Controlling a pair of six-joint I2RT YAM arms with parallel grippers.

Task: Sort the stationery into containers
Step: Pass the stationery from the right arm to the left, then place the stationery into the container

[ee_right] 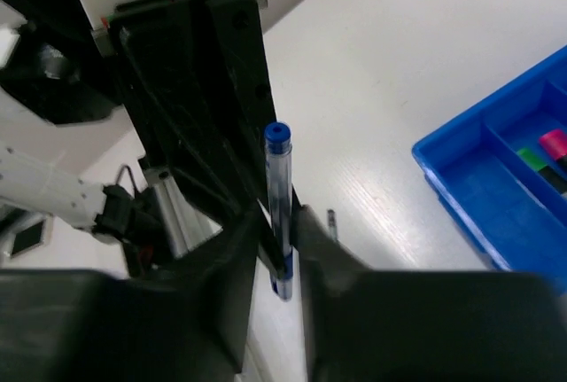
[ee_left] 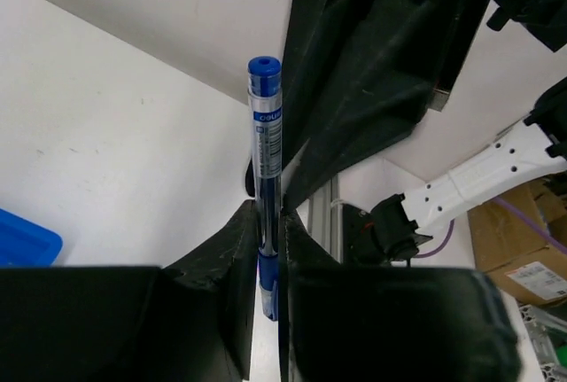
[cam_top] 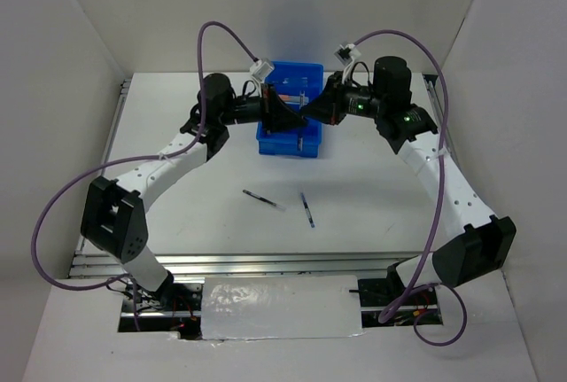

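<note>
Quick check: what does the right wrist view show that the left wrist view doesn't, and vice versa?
Only right wrist: open compartments of the blue tray, with a green marker and a pink marker inside. Only left wrist: the printed label on the blue-capped pen, and a cardboard box beyond the table. Both: a blue-capped pen clamped in that arm's own fingers, left gripper or right gripper, with the opposite gripper close behind.

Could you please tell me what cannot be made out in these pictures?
- Top view: the left fingers and right fingers cover the middle of the blue tray, hiding some of its contents.
- Right wrist view: the tray runs off the right edge, cutting off the markers inside.
- Top view: too small to show whether both fingers pinch one blue pen or two.
</note>
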